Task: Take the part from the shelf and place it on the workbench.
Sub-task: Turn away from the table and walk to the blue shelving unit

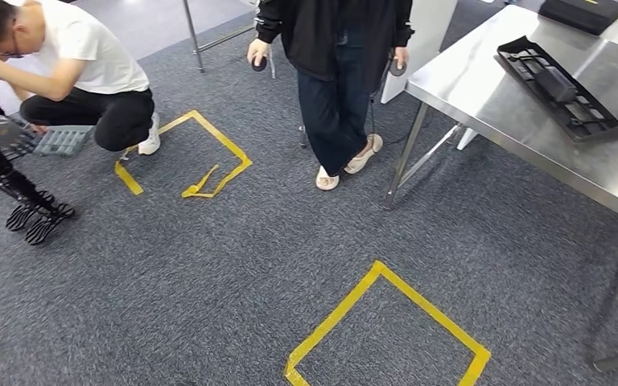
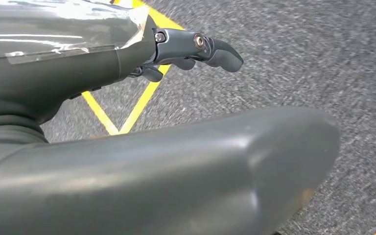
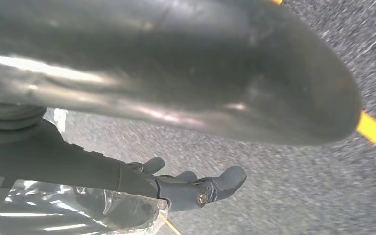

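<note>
Two people share the head view: one crouches at the far left on the carpet (image 1: 233, 265), one stands in dark clothes just beside the steel table (image 1: 483, 88). A black tray-like part (image 1: 559, 88) lies flat on that table, well in from the near edge, nothing touching it. A second dark item (image 1: 583, 12) sits at the table's far end, too cropped to identify. Yellow tape squares (image 1: 386, 322) mark the floor. Left wrist view: left hand (image 2: 176, 161) hangs over carpet and tape, fingers (image 2: 220, 51) stretched out loosely, nothing in them. Right wrist view: same story, right hand (image 3: 176, 73) over carpet, fingers (image 3: 215, 186) relaxed and released, no load. Motion blur on the carpet in both wrist views, so I'd guess the robot is walking or turning. Progress: if that black part is the task's part, placement looks done and only stepping away is left. If it isn't, both empty hands mean the fetch from the shelf is still fully open. Can't tell which.
</note>
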Controlling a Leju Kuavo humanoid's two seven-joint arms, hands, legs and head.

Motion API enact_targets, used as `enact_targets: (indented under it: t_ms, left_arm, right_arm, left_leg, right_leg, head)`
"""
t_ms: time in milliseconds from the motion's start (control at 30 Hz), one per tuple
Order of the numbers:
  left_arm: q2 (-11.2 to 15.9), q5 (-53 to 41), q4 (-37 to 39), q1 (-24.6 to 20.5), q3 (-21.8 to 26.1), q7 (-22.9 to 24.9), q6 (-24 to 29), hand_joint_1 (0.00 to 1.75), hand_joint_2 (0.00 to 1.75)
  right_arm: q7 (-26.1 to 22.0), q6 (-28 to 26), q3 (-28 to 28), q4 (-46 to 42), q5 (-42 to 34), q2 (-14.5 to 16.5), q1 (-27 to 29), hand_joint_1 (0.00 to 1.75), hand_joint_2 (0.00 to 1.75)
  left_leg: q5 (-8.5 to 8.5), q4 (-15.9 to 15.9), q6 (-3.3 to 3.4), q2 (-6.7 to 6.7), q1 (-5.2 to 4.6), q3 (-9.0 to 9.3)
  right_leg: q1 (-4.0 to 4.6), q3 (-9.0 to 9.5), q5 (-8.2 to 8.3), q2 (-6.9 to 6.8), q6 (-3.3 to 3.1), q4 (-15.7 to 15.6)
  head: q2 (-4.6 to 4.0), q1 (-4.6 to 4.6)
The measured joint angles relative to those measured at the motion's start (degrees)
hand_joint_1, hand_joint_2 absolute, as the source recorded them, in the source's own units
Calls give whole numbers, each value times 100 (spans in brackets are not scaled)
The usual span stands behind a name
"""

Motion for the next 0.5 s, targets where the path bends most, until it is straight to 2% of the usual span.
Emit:
enact_targets:
  t_ms: [67,100,133,167,233,267,300,367,400,433,467,500]
  left_arm:
    - [-4,0,0,1,0,1,0,0,0]
    - [-6,1,0,0,0,2,1,0,0]
    - [-6,2,0,1,0,2,1,0,0]
    - [-5,5,0,4,0,2,2,0,0]
    - [-2,21,0,19,1,1,5,0,0]
    - [-1,29,0,25,2,-1,9,0,0]
    - [1,36,0,26,2,-4,14,0,0]
    - [3,39,0,22,2,-10,22,0,0]
    - [4,39,0,22,2,-12,25,0,0]
    - [4,39,0,27,2,-13,27,0,0]
    - [5,39,0,33,2,-14,30,0,0]
    - [8,39,0,38,2,-14,33,0,0]
  right_arm:
    - [-1,0,1,0,2,-1,-4,0,0]
    - [-3,0,1,-1,2,-2,-6,0,0]
    - [-7,0,2,-1,3,-1,-7,0,0]
    - [-10,0,3,-2,4,-1,-8,0,0]
    - [-13,1,9,-1,7,5,-15,0,0]
    - [-13,2,14,-1,9,6,-22,0,0]
    - [-12,4,18,-1,10,7,-25,0,0]
    - [-9,13,22,-2,11,5,-15,0,0]
    - [-6,21,23,-2,11,4,-7,0,0]
    - [-3,31,24,-2,11,2,-4,0,0]
    - [1,43,25,-2,13,0,-8,0,0]
    - [5,51,26,-2,17,-2,-18,0,0]
  left_leg:
    - [23,15,-40,-138,-5,-9]
    - [35,24,-66,-194,-14,-19]
    - [47,29,-94,-240,-24,-33]
    - [64,26,-127,-284,-28,-48]
    - [89,26,-194,-340,-9,-91]
    - [36,95,-222,-267,-4,-139]
    - [-92,274,-247,-146,-2,-233]
    - [-500,956,-289,142,7,-542]
    - [-675,1340,-311,209,21,-710]
    - [-760,1599,-329,243,36,-817]
    - [-739,1658,-343,267,51,-822]
    - [-619,1478,-351,302,68,-706]
  right_leg:
    - [-14,418,318,199,68,-856]
    - [-19,576,432,293,65,-1194]
    - [-15,656,487,365,42,-1375]
    - [0,680,506,369,4,-1426]
    - [-4,687,554,252,-80,-1434]
    - [-16,688,579,192,-124,-1445]
    - [-31,680,601,124,-166,-1459]
    - [-19,660,612,-29,-212,-1464]
    - [-8,653,611,-114,-221,-1463]
    - [0,649,610,-199,-222,-1463]
    - [4,646,608,-278,-221,-1462]
    - [2,649,605,-348,-220,-1461]
  head:
    - [0,9]
    - [0,10]
    - [0,9]
    - [0,9]
    - [0,8]
    - [0,4]
    - [0,-10]
    - [0,-30]
    - [0,-35]
    - [0,-32]
    - [0,-36]
    - [0,-35]
